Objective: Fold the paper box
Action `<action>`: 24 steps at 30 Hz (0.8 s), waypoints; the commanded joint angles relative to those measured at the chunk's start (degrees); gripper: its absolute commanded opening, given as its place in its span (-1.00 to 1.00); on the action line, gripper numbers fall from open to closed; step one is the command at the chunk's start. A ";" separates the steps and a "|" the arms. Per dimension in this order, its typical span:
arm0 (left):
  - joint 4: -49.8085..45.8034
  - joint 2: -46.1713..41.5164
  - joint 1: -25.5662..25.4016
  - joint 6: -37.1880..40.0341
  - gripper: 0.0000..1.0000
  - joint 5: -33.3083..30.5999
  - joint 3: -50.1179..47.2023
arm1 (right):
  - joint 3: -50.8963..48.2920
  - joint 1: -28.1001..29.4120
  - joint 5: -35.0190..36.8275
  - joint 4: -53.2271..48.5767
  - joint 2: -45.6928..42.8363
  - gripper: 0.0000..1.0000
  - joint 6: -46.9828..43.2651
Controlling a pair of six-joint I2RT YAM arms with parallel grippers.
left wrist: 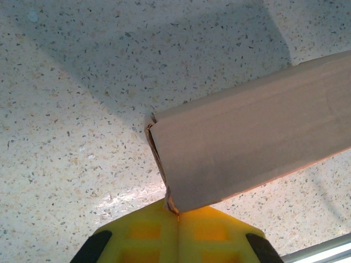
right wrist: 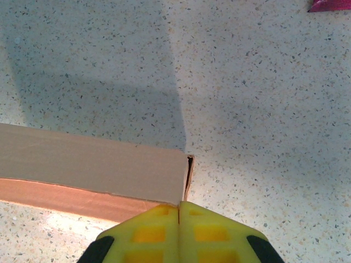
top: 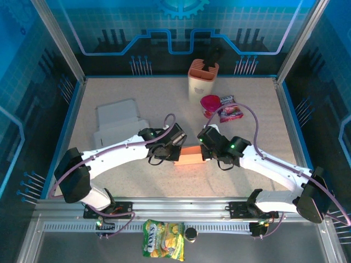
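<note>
The paper box [top: 188, 156] lies in the middle of the table [top: 263, 109], between the two arms. It is a long cardboard box, already standing in shape, with its brown face up. The left gripper [top: 175, 152] has its yellow fingers [left wrist: 156, 222] pressed fully together on the box's left end, and the wrist view shows the lower corner running straight into the seam between them. The right gripper [top: 202, 152] is closed just as tight, nipping the wall at the opposite end, beside a thin dark slit where the box gapes. With both ends pinched, the step in hand looks like pinching the box's end edges closed. The next move probably calls for the right gripper to let go first, while the left stays a little longer — gently, since thin card can slip or tear.
</note>
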 commanded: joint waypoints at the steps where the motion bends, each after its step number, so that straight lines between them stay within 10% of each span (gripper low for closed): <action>1: 1.10 -0.89 0.14 -0.34 -0.99 2.02 -1.70 | -0.41 1.34 -0.86 1.19 -0.50 -1.00 0.14; 6: 2.09 -0.96 -0.03 -1.22 -1.00 1.82 -2.92 | -1.38 1.36 -1.29 0.73 -1.43 -1.00 1.11; 14: 1.06 -1.49 -1.68 -2.87 -1.00 -3.07 -2.76 | -4.40 1.34 -5.97 -1.05 -10.64 0.01 5.36; 24: 1.52 -1.32 -3.79 -4.92 -1.00 -5.85 -2.93 | -14.11 -5.94 -20.09 10.37 -25.90 0.58 34.40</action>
